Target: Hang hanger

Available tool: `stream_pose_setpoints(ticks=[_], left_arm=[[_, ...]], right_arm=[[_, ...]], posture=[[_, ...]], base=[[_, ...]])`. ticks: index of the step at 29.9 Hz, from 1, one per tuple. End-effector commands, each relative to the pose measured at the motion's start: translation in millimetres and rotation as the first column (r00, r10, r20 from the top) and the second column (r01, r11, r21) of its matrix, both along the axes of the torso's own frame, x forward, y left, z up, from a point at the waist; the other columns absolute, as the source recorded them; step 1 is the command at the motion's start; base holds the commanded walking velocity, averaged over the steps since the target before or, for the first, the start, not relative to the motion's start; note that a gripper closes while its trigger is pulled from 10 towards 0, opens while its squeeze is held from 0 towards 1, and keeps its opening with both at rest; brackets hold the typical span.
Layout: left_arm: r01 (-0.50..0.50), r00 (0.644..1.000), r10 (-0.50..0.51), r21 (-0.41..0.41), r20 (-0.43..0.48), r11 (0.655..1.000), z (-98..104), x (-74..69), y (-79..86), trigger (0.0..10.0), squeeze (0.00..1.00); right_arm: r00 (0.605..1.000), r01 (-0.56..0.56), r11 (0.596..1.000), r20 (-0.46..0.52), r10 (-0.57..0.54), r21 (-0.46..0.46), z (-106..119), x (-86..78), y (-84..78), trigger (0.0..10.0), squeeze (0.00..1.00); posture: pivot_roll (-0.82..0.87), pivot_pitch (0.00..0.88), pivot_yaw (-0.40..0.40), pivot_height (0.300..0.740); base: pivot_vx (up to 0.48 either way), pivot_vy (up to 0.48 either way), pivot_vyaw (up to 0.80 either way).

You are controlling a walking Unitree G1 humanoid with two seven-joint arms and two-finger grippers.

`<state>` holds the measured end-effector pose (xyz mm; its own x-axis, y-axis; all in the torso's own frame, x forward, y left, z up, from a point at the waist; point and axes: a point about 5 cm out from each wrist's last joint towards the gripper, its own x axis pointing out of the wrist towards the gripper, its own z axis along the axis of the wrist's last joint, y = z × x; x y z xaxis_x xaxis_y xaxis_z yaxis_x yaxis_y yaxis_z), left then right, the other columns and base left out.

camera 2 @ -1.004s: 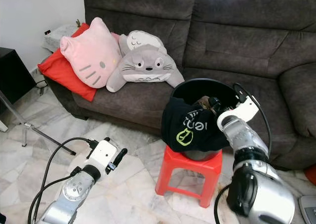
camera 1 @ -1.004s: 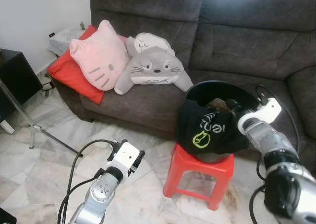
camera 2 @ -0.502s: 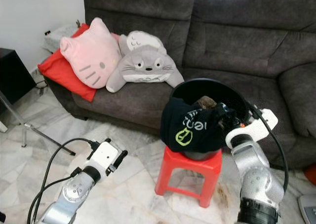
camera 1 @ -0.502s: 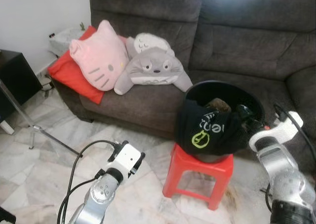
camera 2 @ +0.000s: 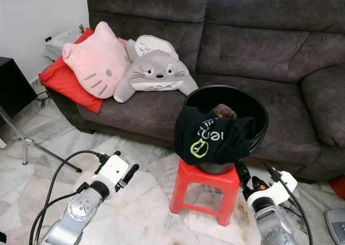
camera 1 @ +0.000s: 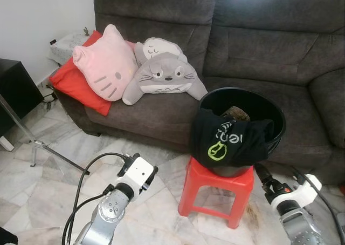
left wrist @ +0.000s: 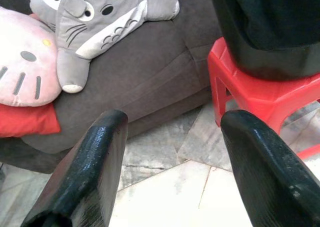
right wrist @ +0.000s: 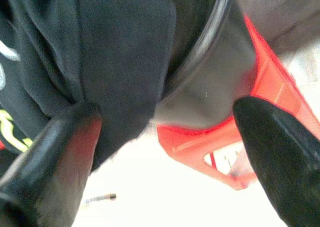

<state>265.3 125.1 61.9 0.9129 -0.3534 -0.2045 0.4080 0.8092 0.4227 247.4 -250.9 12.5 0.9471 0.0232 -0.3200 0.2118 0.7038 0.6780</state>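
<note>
I see my right gripper (camera 2: 241, 176) low beside the red plastic stool (camera 1: 215, 194), just under the rim of the round black bucket (camera 1: 272, 113) standing on it, fingers spread wide with nothing between them and bare marble floor (camera 1: 161, 212) below. A soft black shirt (camera 1: 229, 142) with a green logo drapes over the bucket's near edge; no hanger can be made out. Left of the stool, my left gripper (left wrist: 170, 152) hangs over open floor, fingers also spread, facing the grey fabric sofa (camera 1: 161, 110) and plush cushions (camera 1: 135, 69).

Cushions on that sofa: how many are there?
4: a pink cat cushion leaning on a red cushion at the sofa's left end, a grey creature cushion beside them, and a grey-and-white one behind it.
</note>
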Motion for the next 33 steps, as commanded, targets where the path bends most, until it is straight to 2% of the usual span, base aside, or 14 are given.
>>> stream_pose_setpoints(ticks=[1, 4, 9, 11, 19, 26, 33], left_arm=[[-0.013, 1.000, 0.013, 0.019, 0.000, 1.000, 0, 2.0, 5.4, 10.0, 0.00], [-0.022, 1.000, 0.022, 0.023, 0.010, 0.999, 1, 3.9, 6.8, 10.0, 0.00], [-0.021, 1.000, 0.020, 0.037, 0.024, 0.999, 3, 5.7, 7.1, 10.0, 0.00], [-0.025, 0.999, 0.024, 0.039, 0.027, 0.999, 4, 6.3, 7.5, 10.0, 0.00], [-0.035, 0.998, 0.033, 0.059, 0.044, 0.998, 6, 7.2, 10.5, 10.0, 0.00], [-0.035, 0.998, 0.031, 0.075, 0.059, 0.997, 9, 8.3, 12.1, 10.0, 0.00], [-0.035, 0.997, 0.028, 0.091, 0.075, 0.995, 11, 9.4, 12.8, 10.0, 0.00]], right_arm=[[1.000, -0.021, 1.000, 0.004, 0.021, -0.011, -4, 3.7, -1.8, 10.0, 0.00], [0.997, -0.075, 0.997, 0.023, 0.075, -0.010, -6, 6.7, 0.5, 10.0, 0.00], [0.997, -0.076, 0.996, 0.015, 0.076, -0.041, -9, 9.1, -6.0, 10.0, 0.00], [0.999, -0.034, 0.999, 0.029, 0.034, -0.019, -8, 11.5, -11.6, 10.0, 0.00], [0.998, 0.055, 0.998, 0.032, -0.054, -0.029, -6, 12.9, -29.8, 10.0, 0.00], [0.997, 0.031, 1.000, 0.071, -0.030, -0.005, -2, 19.7, -24.9, 10.0, 0.00], [0.990, -0.016, 1.000, 0.139, 0.013, 0.022, 10, 35.8, -15.5, 10.0, 0.00]], posture=[[-0.07, 0.000, 0.030, 0.740], [-0.06, 0.000, 0.032, 0.740], [-0.06, 0.000, 0.035, 0.740], [-0.05, 0.000, 0.034, 0.740], [-0.05, 0.000, 0.038, 0.740], [-0.04, 0.000, 0.046, 0.740], [-0.03, 0.000, 0.049, 0.740]], base=[[0.000, 0.000, 0.00], [0.000, 0.000, 0.00], [0.000, 0.000, 0.00], [0.000, 0.000, 0.00], [0.000, 0.000, 0.00], [0.000, 0.000, 0.00], [0.000, 0.000, 0.00]])
